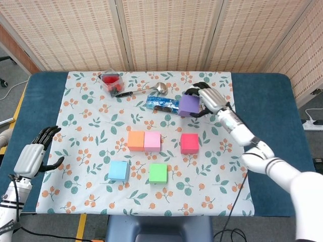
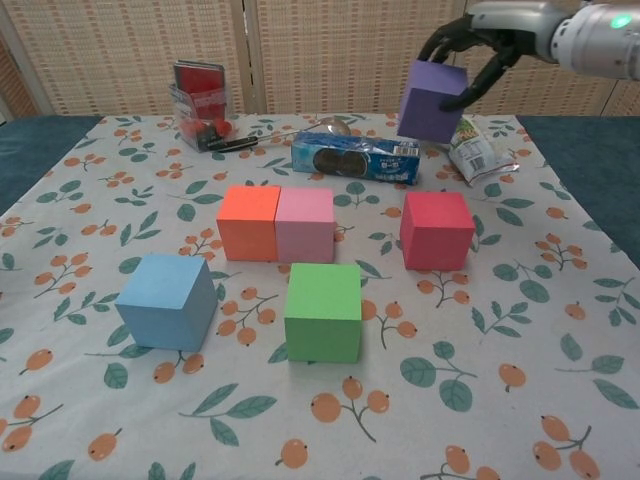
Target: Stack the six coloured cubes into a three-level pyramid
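My right hand point(image 1: 208, 99) point(image 2: 478, 52) grips the purple cube point(image 1: 189, 106) point(image 2: 432, 101) and holds it in the air above the back right of the cloth. An orange cube point(image 1: 136, 140) point(image 2: 249, 222) and a pink cube point(image 1: 152, 141) point(image 2: 305, 224) sit side by side, touching, mid-table. The red cube point(image 1: 190, 143) point(image 2: 436, 230) stands apart to their right. Nearer the front are the blue cube point(image 1: 118, 171) point(image 2: 168, 300) and the green cube point(image 1: 158, 173) point(image 2: 323, 311). My left hand point(image 1: 34, 155) hovers open off the cloth's left edge.
A blue biscuit packet point(image 1: 162, 104) point(image 2: 356, 158) lies behind the cubes. A clear box with red pieces point(image 1: 111, 82) point(image 2: 200, 93), a ladle point(image 1: 146, 91) and a snack bag point(image 1: 206, 98) point(image 2: 476, 150) sit along the back. The flowered cloth point(image 1: 91, 121) covers the table.
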Robot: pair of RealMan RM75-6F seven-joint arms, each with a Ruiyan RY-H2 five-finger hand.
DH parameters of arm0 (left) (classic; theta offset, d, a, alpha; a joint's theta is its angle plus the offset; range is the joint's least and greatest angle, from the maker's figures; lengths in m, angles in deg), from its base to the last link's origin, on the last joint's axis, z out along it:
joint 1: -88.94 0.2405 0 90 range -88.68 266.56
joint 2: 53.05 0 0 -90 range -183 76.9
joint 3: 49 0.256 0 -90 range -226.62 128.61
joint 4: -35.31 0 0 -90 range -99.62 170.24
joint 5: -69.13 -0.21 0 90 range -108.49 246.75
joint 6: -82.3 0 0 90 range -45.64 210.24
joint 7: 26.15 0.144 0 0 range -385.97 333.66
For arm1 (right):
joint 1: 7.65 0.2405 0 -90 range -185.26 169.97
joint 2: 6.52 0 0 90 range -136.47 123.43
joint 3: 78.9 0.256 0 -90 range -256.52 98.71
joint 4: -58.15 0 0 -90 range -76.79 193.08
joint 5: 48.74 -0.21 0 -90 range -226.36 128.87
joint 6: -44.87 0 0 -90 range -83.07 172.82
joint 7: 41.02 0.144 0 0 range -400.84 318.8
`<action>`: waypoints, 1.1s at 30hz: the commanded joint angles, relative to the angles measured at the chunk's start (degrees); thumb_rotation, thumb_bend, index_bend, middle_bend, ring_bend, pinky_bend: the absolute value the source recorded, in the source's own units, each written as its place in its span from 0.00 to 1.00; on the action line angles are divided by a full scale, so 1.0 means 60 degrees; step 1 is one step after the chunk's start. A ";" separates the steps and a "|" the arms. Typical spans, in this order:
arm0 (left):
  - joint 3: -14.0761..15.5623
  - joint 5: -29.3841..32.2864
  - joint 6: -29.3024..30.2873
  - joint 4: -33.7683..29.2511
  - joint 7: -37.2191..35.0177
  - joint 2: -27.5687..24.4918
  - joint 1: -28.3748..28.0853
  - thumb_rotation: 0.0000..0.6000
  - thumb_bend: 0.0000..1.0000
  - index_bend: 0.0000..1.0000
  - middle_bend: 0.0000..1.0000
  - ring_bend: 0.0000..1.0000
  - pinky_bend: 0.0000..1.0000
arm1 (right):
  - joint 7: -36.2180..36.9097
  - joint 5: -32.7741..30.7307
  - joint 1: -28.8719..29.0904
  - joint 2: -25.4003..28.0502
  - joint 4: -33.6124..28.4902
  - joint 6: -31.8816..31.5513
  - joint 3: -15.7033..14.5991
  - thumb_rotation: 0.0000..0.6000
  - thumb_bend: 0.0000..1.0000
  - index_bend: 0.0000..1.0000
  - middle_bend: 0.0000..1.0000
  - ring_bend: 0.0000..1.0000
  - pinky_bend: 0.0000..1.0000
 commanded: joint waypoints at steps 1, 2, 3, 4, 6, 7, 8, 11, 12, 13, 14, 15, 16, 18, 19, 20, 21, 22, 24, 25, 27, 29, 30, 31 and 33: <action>-0.0019 0.0010 -0.0068 -0.0067 0.0060 -0.0041 -0.0025 1.00 0.31 0.09 0.06 0.00 0.22 | -0.1574 -0.0934 -0.1662 0.1866 -0.2089 -0.0634 -0.0393 1.00 0.14 0.32 0.36 0.09 0.05; -0.0026 0.0008 -0.0094 -0.0107 0.0087 -0.0058 -0.0037 1.00 0.31 0.09 0.06 0.00 0.22 | -0.1713 -0.1033 -0.1813 0.2005 -0.2226 -0.0668 -0.0429 1.00 0.14 0.31 0.35 0.09 0.05; -0.0039 -0.0004 -0.0114 -0.0164 0.0125 -0.0073 -0.0053 1.00 0.31 0.09 0.06 0.00 0.22 | -0.1869 -0.1165 -0.1986 0.2114 -0.2298 -0.0700 -0.0460 1.00 0.14 0.31 0.35 0.09 0.05; -0.0046 -0.0018 -0.0121 -0.0207 0.0159 -0.0081 -0.0062 1.00 0.31 0.09 0.06 0.00 0.22 | -0.1967 -0.1261 -0.2091 0.2145 -0.2279 -0.0701 -0.0475 1.00 0.14 0.31 0.35 0.09 0.05; -0.0062 -0.0046 -0.0133 -0.0303 0.0285 -0.0094 -0.0085 1.00 0.31 0.09 0.06 0.00 0.22 | -0.2096 -0.1412 -0.2246 0.2096 -0.2123 -0.0600 -0.0509 1.00 0.14 0.30 0.35 0.09 0.05; -0.0064 -0.0053 -0.0138 -0.0349 0.0351 -0.0100 -0.0090 1.00 0.31 0.09 0.06 0.00 0.22 | -0.2116 -0.1419 -0.2281 0.2045 -0.2040 -0.0532 -0.0533 1.00 0.14 0.29 0.35 0.09 0.05; -0.0067 -0.0053 -0.0146 -0.0396 0.0406 -0.0108 -0.0095 1.00 0.31 0.09 0.06 0.00 0.22 | -0.2138 -0.1389 -0.2299 0.1980 -0.1943 -0.0462 -0.0567 1.00 0.14 0.29 0.35 0.09 0.05; -0.0090 -0.0020 -0.0160 -0.0525 0.0511 -0.0114 -0.0097 1.00 0.31 0.09 0.06 0.00 0.22 | -0.2240 -0.1200 -0.2320 0.1698 -0.1563 -0.0285 -0.0687 1.00 0.14 0.25 0.35 0.07 0.05; -0.0096 -0.0004 -0.0168 -0.0555 0.0550 -0.0109 -0.0096 1.00 0.31 0.09 0.06 0.00 0.22 | -0.2280 -0.1118 -0.2316 0.1588 -0.1422 -0.0190 -0.0743 1.00 0.14 0.24 0.35 0.06 0.04; -0.0095 0.0002 -0.0174 -0.0573 0.0573 -0.0103 -0.0094 1.00 0.31 0.09 0.06 0.00 0.22 | -0.2335 -0.1059 -0.2302 0.1524 -0.1330 -0.0080 -0.0798 1.00 0.14 0.20 0.34 0.04 0.03; -0.0091 0.0009 -0.0187 -0.0586 0.0596 -0.0098 -0.0092 1.00 0.31 0.09 0.06 0.00 0.22 | -0.2415 -0.1004 -0.2276 0.1487 -0.1263 0.0073 -0.0867 1.00 0.14 0.13 0.30 0.02 0.02; -0.0080 0.0014 -0.0211 -0.0603 0.0624 -0.0096 -0.0092 1.00 0.31 0.09 0.06 0.00 0.22 | -0.2543 -0.0955 -0.2242 0.1472 -0.1226 0.0275 -0.0944 1.00 0.14 0.07 0.25 0.01 0.00; -0.0074 0.0014 -0.0225 -0.0610 0.0638 -0.0096 -0.0091 1.00 0.31 0.09 0.06 0.00 0.22 | -0.2647 -0.0925 -0.2221 0.1472 -0.1234 0.0367 -0.0976 1.00 0.14 0.02 0.19 0.00 0.00; -0.0061 0.0014 -0.0246 -0.0610 0.0672 -0.0098 -0.0084 1.00 0.31 0.09 0.06 0.00 0.22 | -0.2823 -0.0814 -0.2250 0.1493 -0.1354 0.0249 -0.0971 1.00 0.13 0.00 0.09 0.00 0.00; -0.0057 0.0007 -0.0248 -0.0607 0.0674 -0.0099 -0.0079 1.00 0.31 0.09 0.06 0.00 0.22 | -0.2866 -0.0768 -0.2280 0.1528 -0.1448 0.0146 -0.0952 1.00 0.12 0.00 0.06 0.00 0.00; -0.0057 0.0005 -0.0243 -0.0602 0.0673 -0.0099 -0.0072 1.00 0.31 0.09 0.06 0.00 0.22 | -0.2905 -0.0718 -0.2314 0.1580 -0.1573 0.0025 -0.0928 1.00 0.11 0.00 0.04 0.00 0.00; -0.0054 0.0001 -0.0232 -0.0595 0.0671 -0.0102 -0.0058 1.00 0.31 0.09 0.06 0.00 0.22 | -0.2957 -0.0628 -0.2367 0.1680 -0.1791 -0.0182 -0.0896 1.00 0.11 0.00 0.02 0.00 0.00; -0.0054 0.0002 -0.0223 -0.0590 0.0669 -0.0102 -0.0048 1.00 0.31 0.09 0.06 0.00 0.22 | -0.3026 -0.0561 -0.2408 0.1775 -0.1982 -0.0330 -0.0880 1.00 0.11 0.00 0.01 0.00 0.00; -0.0052 0.0002 -0.0206 -0.0583 0.0665 -0.0107 -0.0024 1.00 0.31 0.09 0.06 0.00 0.22 | -0.3243 -0.0394 -0.2506 0.2031 -0.2526 -0.0719 -0.0836 1.00 0.11 0.00 0.01 0.00 0.00; -0.0054 0.0003 -0.0196 -0.0580 0.0656 -0.0104 -0.0014 1.00 0.31 0.09 0.06 0.00 0.22 | -0.3311 -0.0314 -0.2559 0.2127 -0.2792 -0.0914 -0.0812 1.00 0.11 0.00 0.01 0.00 0.00; -0.0058 -0.0003 -0.0177 -0.0568 0.0648 -0.0087 0.0002 1.00 0.31 0.09 0.06 0.00 0.22 | -0.3314 -0.0126 -0.2662 0.2326 -0.3456 -0.1237 -0.0787 1.00 0.10 0.00 0.01 0.00 0.00; -0.0050 -0.0026 -0.0174 -0.0575 0.0638 -0.0072 0.0010 1.00 0.31 0.09 0.06 0.00 0.22 | -0.3204 0.0062 -0.2708 0.2452 -0.3962 -0.1352 -0.0821 1.00 0.10 0.00 0.06 0.00 0.00; -0.0043 -0.0043 -0.0178 -0.0577 0.0639 -0.0064 0.0011 1.00 0.31 0.09 0.06 0.00 0.22 | -0.3163 0.0149 -0.2714 0.2493 -0.4163 -0.1357 -0.0851 1.00 0.10 0.00 0.07 0.00 0.00; -0.0029 -0.0068 -0.0190 -0.0578 0.0650 -0.0055 0.0010 1.00 0.31 0.09 0.06 0.00 0.22 | -0.3093 0.0232 -0.2712 0.2509 -0.4385 -0.1340 -0.0879 1.00 0.10 0.00 0.08 0.00 0.00; -0.0016 -0.0098 -0.0218 -0.0573 0.0647 -0.0036 0.0001 1.00 0.31 0.09 0.06 0.00 0.22 | -0.2916 0.0352 -0.2683 0.2425 -0.4638 -0.1300 -0.0896 1.00 0.08 0.00 0.09 0.00 0.00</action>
